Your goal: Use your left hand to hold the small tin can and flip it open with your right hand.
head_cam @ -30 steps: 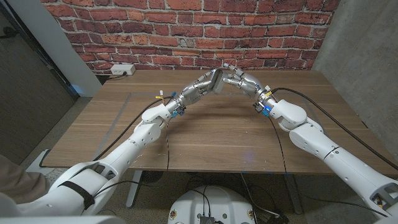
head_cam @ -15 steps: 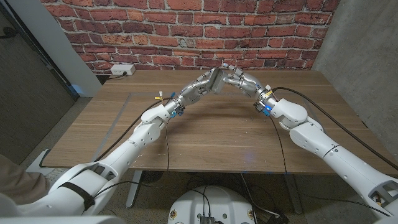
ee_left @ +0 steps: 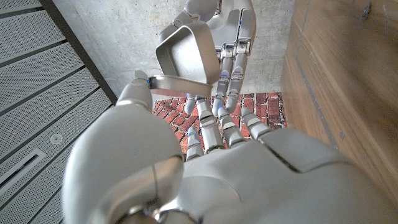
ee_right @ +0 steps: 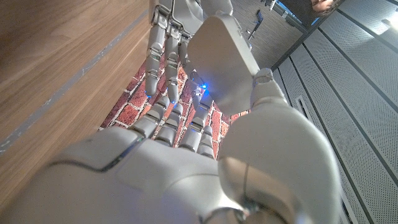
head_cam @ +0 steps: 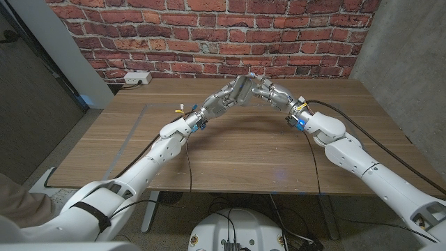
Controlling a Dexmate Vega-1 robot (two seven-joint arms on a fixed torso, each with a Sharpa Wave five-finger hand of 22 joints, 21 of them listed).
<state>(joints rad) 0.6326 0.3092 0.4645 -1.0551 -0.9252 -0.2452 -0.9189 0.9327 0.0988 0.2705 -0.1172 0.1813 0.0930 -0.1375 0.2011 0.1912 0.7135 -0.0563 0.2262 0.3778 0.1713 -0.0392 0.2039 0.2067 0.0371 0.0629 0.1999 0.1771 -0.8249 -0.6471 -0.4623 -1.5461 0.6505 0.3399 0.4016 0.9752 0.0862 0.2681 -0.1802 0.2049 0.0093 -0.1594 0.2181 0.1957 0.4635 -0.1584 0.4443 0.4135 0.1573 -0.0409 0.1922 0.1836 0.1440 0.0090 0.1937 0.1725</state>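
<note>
Now raised slightly higher above the wooden table (head_cam: 230, 150) than a second ago, with both arms meeting over its far middle. Starting from the left: left hand (head_cam: 224, 100) clamped on the small tin can (head_cam: 242, 89), fingers (ee_left: 219, 127) wrapped around the base. Holds it off the table, well clear of the wood, tilted toward the other hand much as before. Moving on to the tin itself: lid (ee_left: 188, 55) swung up away from the base in the left wrist view, inside of it showing as a shallow silver tray, hinge edge still joined. Reads as open, or very nearly so. Looks in the head view like a small shift of the flat silver face upward and toward the brick wall (head_cam: 209, 35) over the last second, which fits a lid being levered further back. Further right: right hand (head_cam: 268, 91) touching the tin, thumb (ee_right: 264, 84) pressed at the lid's edge and fingers (ee_right: 163, 37) stretched past it. Closed on the lid rather than free. Judging from this, flip essentially done; probably only a little more swing left, with the base grip needing to stay firm.
</note>
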